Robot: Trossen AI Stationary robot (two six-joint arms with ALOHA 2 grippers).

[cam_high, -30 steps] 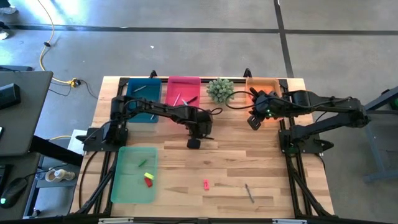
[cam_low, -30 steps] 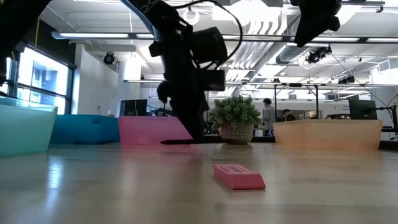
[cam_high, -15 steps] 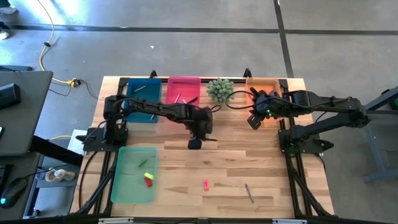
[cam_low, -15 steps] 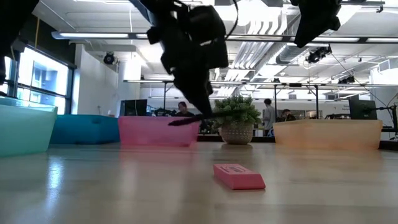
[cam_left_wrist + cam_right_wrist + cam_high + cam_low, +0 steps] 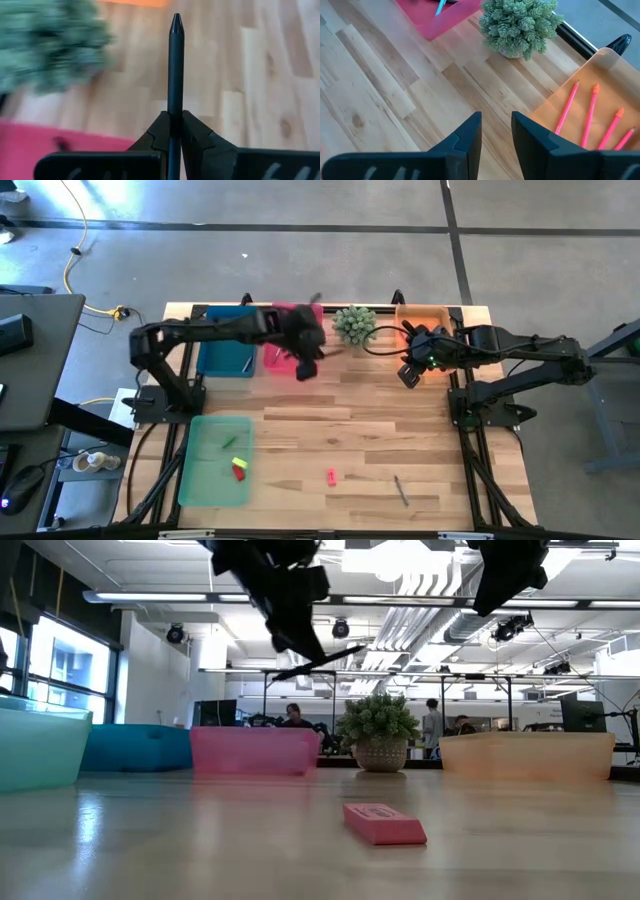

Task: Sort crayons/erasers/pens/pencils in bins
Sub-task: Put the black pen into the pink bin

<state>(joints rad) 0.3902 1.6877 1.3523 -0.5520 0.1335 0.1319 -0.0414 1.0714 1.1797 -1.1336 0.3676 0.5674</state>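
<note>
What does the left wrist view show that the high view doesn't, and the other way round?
Only the left wrist view shows the left gripper shut on a dark pen, its pointed tip sticking out forward.

Only the high view shows the whole layout: the teal bin, the pale-green bin holding erasers, a red eraser loose on the table, and the right gripper by the orange bin.

Both show the pink bin, the plant and the wooden tabletop.

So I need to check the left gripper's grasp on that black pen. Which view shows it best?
The left wrist view: the black pen stands clamped between the left gripper fingers. The high view shows only the gripper over the pink bin; the low view shows the pen as a thin silhouette; the right wrist view misses it.
</note>
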